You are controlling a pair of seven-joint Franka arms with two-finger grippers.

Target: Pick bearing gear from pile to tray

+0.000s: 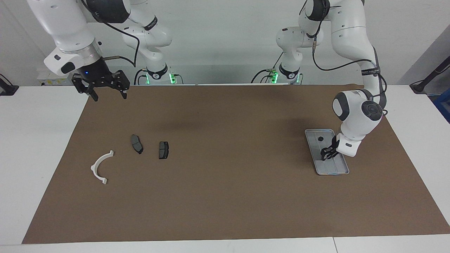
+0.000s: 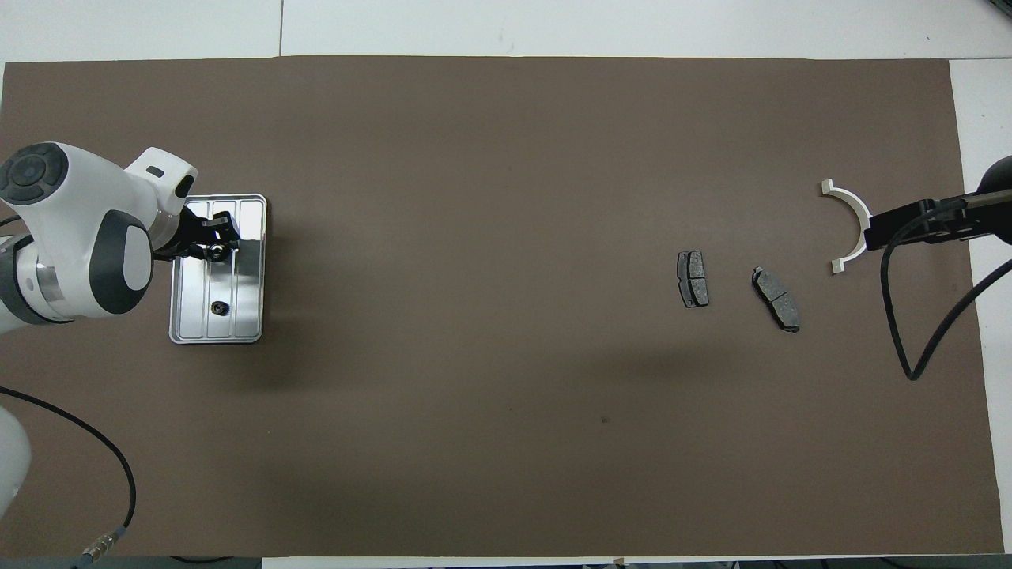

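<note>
Facing view: the left tool [image 1: 328, 153] is low over the silver tray [image 1: 342, 170] at the left arm's end of the counter, its fingers look parted with nothing gripped. One small black bearing gear [image 1: 320, 138] already lies in the tray. The right tool [image 1: 105, 90] waits raised with its fingers spread, above the mat's edge near the brake pads [image 1: 136, 143] and white half-ring bracket [image 1: 100, 168].

Overhead view: a second dark round piece [image 2: 214, 251] sits at the left tool's tips, apparently just let go. To finish the release well, I judge the tool should rise straight up, so the piece stays put inside the rim.
</note>
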